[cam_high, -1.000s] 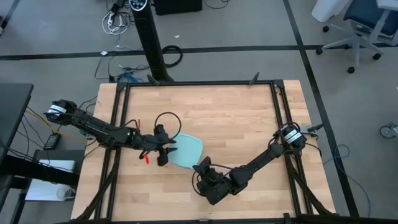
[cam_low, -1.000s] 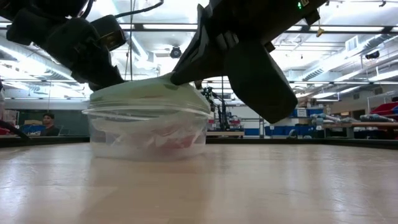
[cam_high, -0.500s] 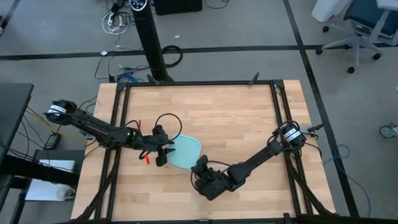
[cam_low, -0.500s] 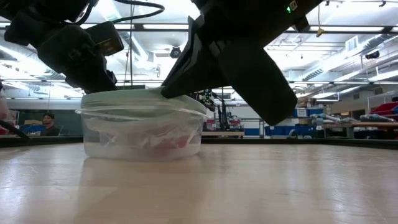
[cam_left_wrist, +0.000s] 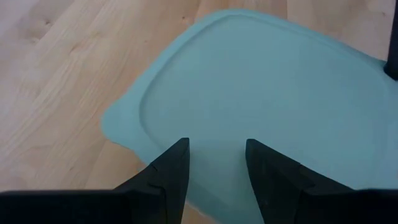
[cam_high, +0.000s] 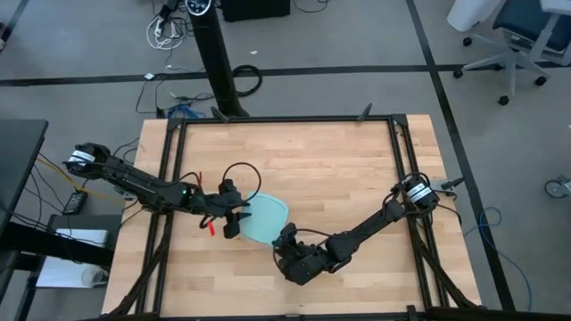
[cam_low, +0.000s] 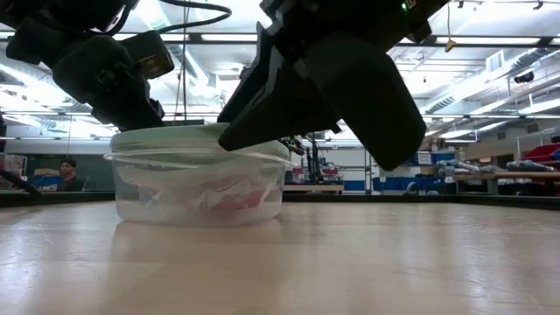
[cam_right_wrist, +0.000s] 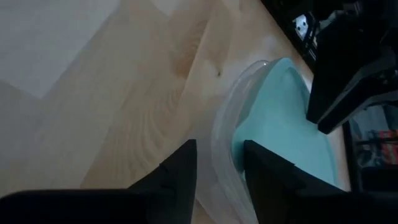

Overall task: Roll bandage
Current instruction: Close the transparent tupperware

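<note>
Both grippers meet at the light-blue container near the middle of the wooden table. Left gripper hovers over the container's lid with its 2 fingers parted and nothing between them. Right gripper sits at the container's rim on the opposite side, its fingers apart and straddling the clear edge without clamping it. Seen from table height, the bandage shows as a red patch inside the clear tub, under the lid. Far behind, a person is visible in the room
</note>
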`<state>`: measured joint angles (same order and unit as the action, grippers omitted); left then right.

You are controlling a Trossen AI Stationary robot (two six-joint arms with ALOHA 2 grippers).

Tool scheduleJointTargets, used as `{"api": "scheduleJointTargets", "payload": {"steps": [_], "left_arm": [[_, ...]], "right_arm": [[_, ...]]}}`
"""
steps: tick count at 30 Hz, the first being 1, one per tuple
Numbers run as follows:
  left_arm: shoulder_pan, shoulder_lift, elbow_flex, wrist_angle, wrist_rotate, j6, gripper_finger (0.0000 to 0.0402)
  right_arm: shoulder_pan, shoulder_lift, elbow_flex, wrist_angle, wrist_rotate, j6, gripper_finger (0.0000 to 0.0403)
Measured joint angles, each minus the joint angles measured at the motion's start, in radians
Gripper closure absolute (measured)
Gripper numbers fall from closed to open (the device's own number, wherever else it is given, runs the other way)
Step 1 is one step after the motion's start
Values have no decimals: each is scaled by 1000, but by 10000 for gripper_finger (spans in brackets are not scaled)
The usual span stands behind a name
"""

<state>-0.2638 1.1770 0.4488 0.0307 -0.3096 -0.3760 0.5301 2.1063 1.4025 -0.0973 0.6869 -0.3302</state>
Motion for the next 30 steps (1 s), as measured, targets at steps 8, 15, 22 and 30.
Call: {"api": "scheduleJointTargets", "payload": {"steps": [8, 15, 22, 30], "left_arm": [[1, 0, 0, -6, 29, -21, 239], [1, 0, 1, -9, 46, -22, 239], [0, 0, 1, -7, 62, -23, 239], [0, 0, 1, -6, 95, -23, 239]], "right_arm": [[-13, 2, -2, 9, -79, 26, 279], [-15, -5, -1, -19, -48, 44, 279], [-7, -28, -4, -44, 9, 50, 280], [-2, -42, -3, -32, 23, 58, 280]]}}
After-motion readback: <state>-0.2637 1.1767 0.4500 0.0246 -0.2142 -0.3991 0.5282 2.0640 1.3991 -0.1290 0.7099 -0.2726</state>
